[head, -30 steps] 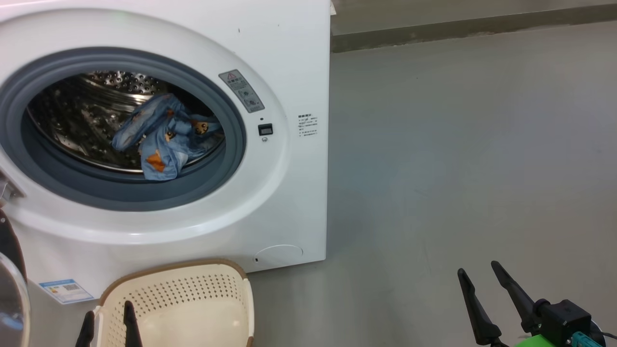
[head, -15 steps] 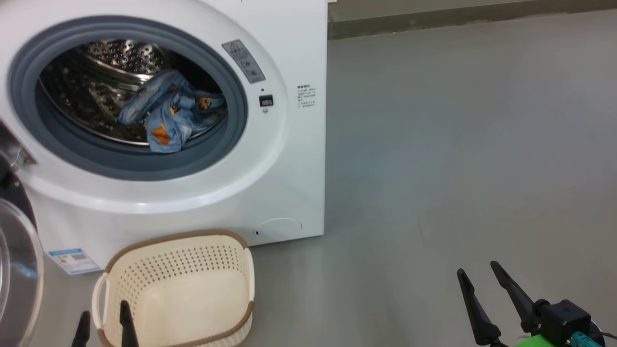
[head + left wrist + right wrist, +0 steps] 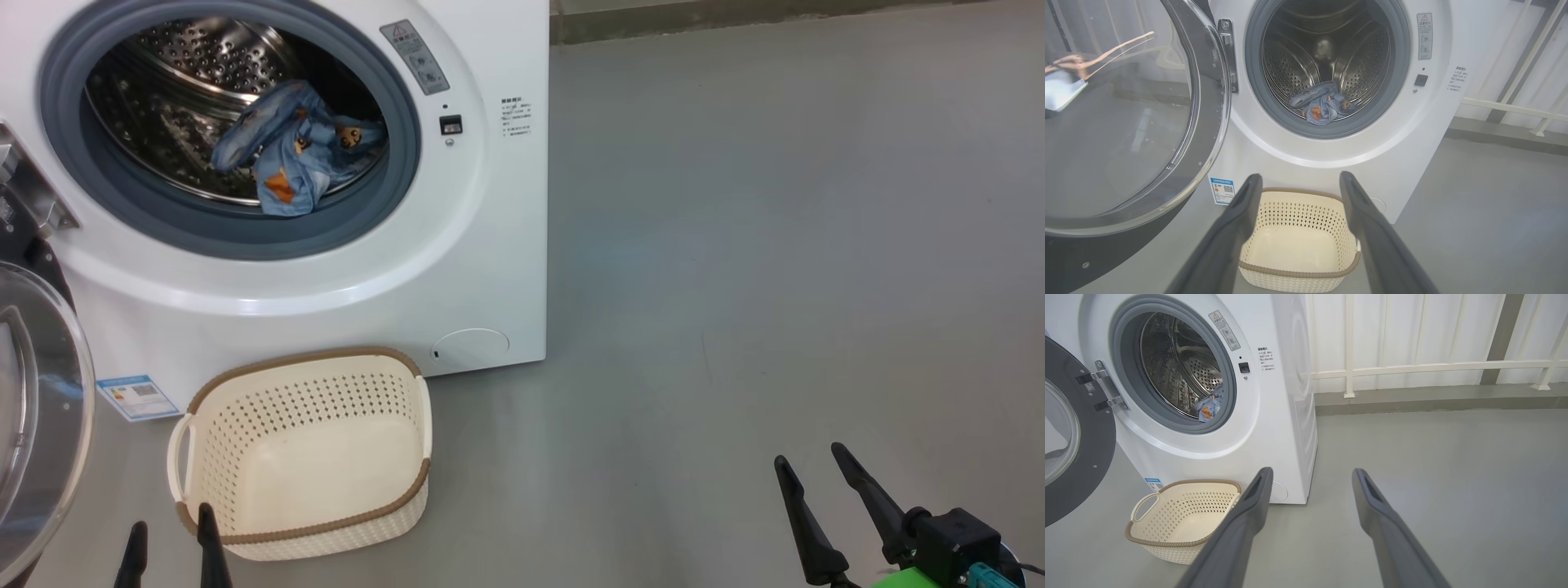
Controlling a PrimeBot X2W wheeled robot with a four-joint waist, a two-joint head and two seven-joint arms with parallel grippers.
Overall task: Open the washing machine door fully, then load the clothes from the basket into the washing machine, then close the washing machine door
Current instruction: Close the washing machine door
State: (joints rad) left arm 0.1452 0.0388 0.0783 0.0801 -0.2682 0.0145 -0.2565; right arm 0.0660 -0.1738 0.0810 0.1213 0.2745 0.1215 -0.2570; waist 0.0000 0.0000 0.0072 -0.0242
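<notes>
The white washing machine (image 3: 490,245) (image 3: 1412,134) (image 3: 1282,396) stands with its round door (image 3: 33,408) (image 3: 1126,134) (image 3: 1069,437) swung wide open to the left. Blue printed clothes (image 3: 298,151) (image 3: 1323,107) (image 3: 1210,405) lie at the drum's front lip. On the floor before the machine sits the cream basket (image 3: 310,453) (image 3: 1298,241) (image 3: 1184,518), with nothing inside it. My left gripper (image 3: 167,527) (image 3: 1298,181) is open, held in the air short of the basket. Far to the right, over bare floor, my right gripper (image 3: 812,457) (image 3: 1310,475) is open too.
Grey floor (image 3: 775,245) spreads to the right of the machine. A low kerb (image 3: 1433,402) and a white railing (image 3: 1412,367) run along the back. The open door juts out on the left beside the basket.
I have backed away, so the machine sits higher in view and the whole basket shows. Both grippers stay open as they move with me.
</notes>
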